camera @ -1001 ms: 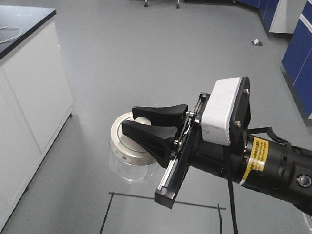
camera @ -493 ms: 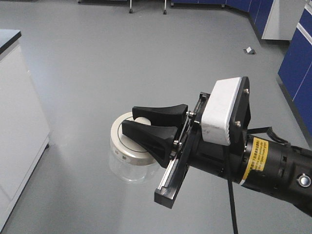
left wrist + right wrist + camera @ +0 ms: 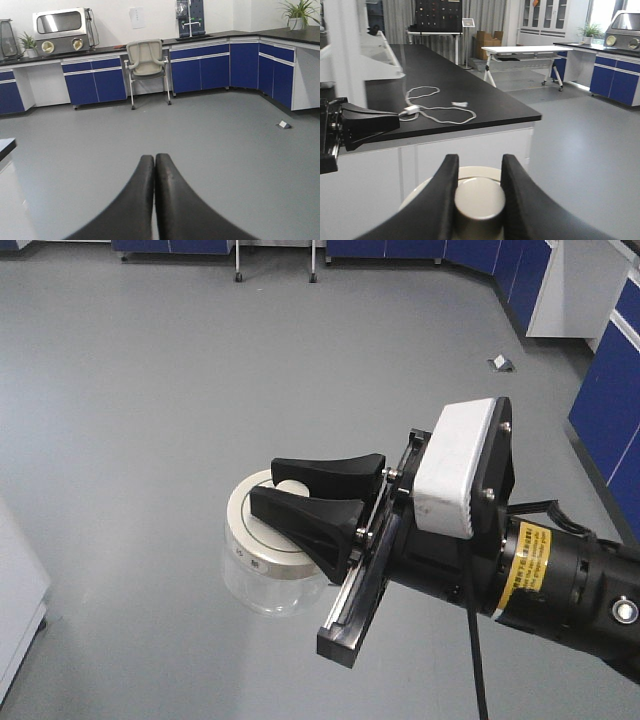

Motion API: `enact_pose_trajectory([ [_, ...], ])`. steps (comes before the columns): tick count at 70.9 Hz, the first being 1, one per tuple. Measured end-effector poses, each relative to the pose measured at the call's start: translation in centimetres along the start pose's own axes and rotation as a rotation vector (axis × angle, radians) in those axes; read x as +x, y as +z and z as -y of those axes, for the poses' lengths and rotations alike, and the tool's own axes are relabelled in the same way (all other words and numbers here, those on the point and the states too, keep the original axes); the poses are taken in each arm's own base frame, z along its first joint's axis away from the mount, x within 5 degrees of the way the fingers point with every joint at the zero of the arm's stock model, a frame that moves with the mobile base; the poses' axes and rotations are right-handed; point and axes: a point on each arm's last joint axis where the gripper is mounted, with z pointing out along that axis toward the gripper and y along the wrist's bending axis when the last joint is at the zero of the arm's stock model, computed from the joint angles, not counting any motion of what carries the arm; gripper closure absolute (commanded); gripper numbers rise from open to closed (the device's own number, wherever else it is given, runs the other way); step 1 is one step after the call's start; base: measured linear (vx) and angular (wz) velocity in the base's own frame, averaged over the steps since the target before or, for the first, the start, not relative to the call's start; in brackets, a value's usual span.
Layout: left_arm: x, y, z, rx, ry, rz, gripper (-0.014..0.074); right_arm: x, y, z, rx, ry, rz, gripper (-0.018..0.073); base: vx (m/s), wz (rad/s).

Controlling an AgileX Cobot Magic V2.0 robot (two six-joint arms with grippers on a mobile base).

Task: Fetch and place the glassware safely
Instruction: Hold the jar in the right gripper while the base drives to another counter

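**Operator:** State the position of the glass jar (image 3: 262, 588).

**Technician:** The jar hangs in the air above the grey floor (image 3: 140, 390), with no surface under it. It is upright, with the lid (image 3: 248, 530) on top. The right gripper (image 3: 268, 483) alone carries it.

**Operator:** How does the right gripper hold it?

**Technician:** Its two black fingers (image 3: 437, 210) pinch the round knob (image 3: 479, 202) on the cream-white lid, one finger on each side. They do not touch the glass body. This grip is probably chosen because the knob fits between the jaws, while the glass wall is wider and smooth. Caution: the full weight hangs from the lid. If the lid sits loose, the body could drop. The pictures do not show how the lid is fixed.

**Operator:** State of the left gripper (image 3: 154, 158)?

**Technician:** Its tips are pressed together and hold nothing. It points into the open room, toward the blue cabinets (image 3: 215, 70) and a chair (image 3: 146, 57). It appears parked clear of the load, so that one arm does the carrying.

**Operator:** Which step is in hand?

**Technician:** Transport, by judgement. The jar is fetched but not yet placed. In the right wrist view a black-topped bench (image 3: 470, 100) lies near the jar, with a white cable (image 3: 437, 107) on it. It cannot be told whether this bench is the destination. The next move calls for a level wrist and slow travel. The base should rest flat on a surface before the jaws release.
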Motion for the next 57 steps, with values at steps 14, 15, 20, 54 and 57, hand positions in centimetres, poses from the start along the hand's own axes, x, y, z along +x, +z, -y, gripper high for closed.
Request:
enact_pose_trajectory([
  [14, 0.00, 0.00, 0.00, 0.000, 0.000, 0.000, 0.0603, 0.00, 0.00, 0.00, 0.000, 0.000, 0.000, 0.0563, 0.57, -0.07],
  [15, 0.00, 0.00, 0.00, 0.000, 0.000, 0.000, 0.0603, 0.00, 0.00, 0.00, 0.000, 0.000, 0.000, 0.0563, 0.59, -0.05],
  [20, 0.00, 0.00, 0.00, 0.000, 0.000, 0.000, 0.0603, 0.01, 0.00, 0.01, 0.001, 0.000, -0.001, 0.0563, 0.60, -0.04],
  [54, 0.00, 0.00, 0.00, 0.000, 0.000, 0.000, 0.0603, 0.00, 0.00, 0.00, 0.000, 0.000, 0.000, 0.0563, 0.62, -0.04],
  [57, 0.00, 0.00, 0.00, 0.000, 0.000, 0.000, 0.0603, 0.00, 0.00, 0.00, 0.000, 0.000, 0.000, 0.0563, 0.64, -0.05],
])
